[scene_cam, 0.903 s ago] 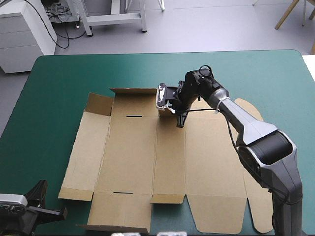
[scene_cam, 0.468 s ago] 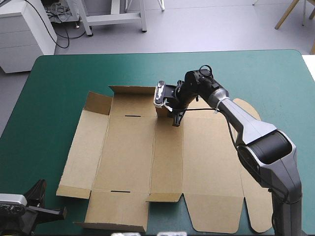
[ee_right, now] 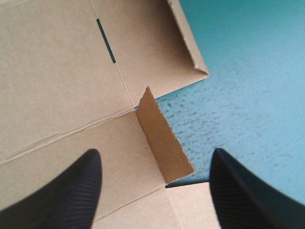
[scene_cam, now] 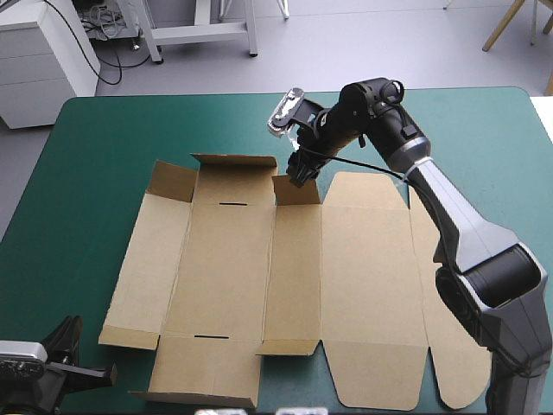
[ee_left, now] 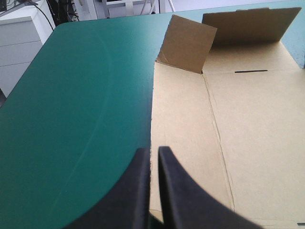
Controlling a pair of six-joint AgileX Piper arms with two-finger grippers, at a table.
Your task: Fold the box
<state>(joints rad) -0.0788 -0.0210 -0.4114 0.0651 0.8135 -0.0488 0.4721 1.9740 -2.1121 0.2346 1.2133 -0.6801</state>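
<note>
Lying on teal-green cover [scene_cam: 104, 147], brown box [scene_cam: 229, 259]

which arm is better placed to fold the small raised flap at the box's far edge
Right, likely. The right gripper hovers open over the small flap, which stands between its fingers in the wrist view. The left gripper is shut at the near left corner of the box, far from that flap.

the table [scene_cam: 112, 130] wears a teal-green cover, smooth and flat, with rounded far corners. wide bare stretches of the cover show along the far edge and down the left side. beyond the far left corner, off the table, stands a white cabinet [scene_cam: 39, 69] with drawers, set on a pale grey floor [scene_cam: 363, 52].
</note>
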